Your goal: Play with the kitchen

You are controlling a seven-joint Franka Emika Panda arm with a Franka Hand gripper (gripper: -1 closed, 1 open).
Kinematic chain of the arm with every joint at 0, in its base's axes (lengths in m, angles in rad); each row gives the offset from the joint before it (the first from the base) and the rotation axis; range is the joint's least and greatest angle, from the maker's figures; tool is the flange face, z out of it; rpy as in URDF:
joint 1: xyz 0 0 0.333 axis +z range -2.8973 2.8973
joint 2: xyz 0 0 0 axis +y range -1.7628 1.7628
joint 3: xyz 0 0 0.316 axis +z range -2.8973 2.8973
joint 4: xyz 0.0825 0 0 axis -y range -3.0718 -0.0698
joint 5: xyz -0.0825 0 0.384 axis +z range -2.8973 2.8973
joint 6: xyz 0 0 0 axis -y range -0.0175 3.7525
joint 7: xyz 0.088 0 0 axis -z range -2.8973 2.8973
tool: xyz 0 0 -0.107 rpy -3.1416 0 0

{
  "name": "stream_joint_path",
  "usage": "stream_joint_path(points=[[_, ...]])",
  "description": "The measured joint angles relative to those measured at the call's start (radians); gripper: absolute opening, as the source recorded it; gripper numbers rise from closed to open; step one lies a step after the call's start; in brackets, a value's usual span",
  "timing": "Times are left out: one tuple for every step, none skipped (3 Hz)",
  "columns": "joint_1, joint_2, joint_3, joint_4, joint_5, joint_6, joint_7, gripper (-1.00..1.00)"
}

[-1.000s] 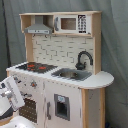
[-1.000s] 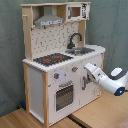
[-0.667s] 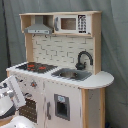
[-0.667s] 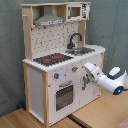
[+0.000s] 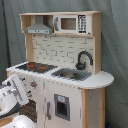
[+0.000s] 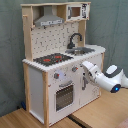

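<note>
one tall white and light-wood toy kitchen [image 6: 57, 65] stands on a wooden table [image 6: 95, 116] before a grey curtain [image 6: 10, 55]. one white robot arm [image 6: 107, 79]; claw [image 6: 86, 74] at the front panel, finger state cannot tell.

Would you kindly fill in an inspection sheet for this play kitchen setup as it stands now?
Surface: wooden table under the kitchen, seam visible in the second exterior view.
Job's things: toy kitchen upright; hob, sink, black tap, grey hood, microwave, oven door, knobs.
Clutter: nothing seen.
Grippers: gripper at the cabinet front beside the oven; contact cannot be told.
Cables: nothing seen.
Surroundings: grey curtain behind.
</note>
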Motion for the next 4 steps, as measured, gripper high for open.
stream_joint_path(points=[[-0.055, -0.043, 0.000, 0.015, 0.000, 0.076, 0.052, 1.00], [-0.115, -0.042, 0.000, 0.043, 0.000, 0.128, 0.113, 1.00], [-0.164, -0.042, 0.000, 0.060, 0.000, 0.177, 0.192, 1.00], [-0.217, -0.042, 0.003, 0.072, 0.002, 0.256, 0.220, 1.00]])
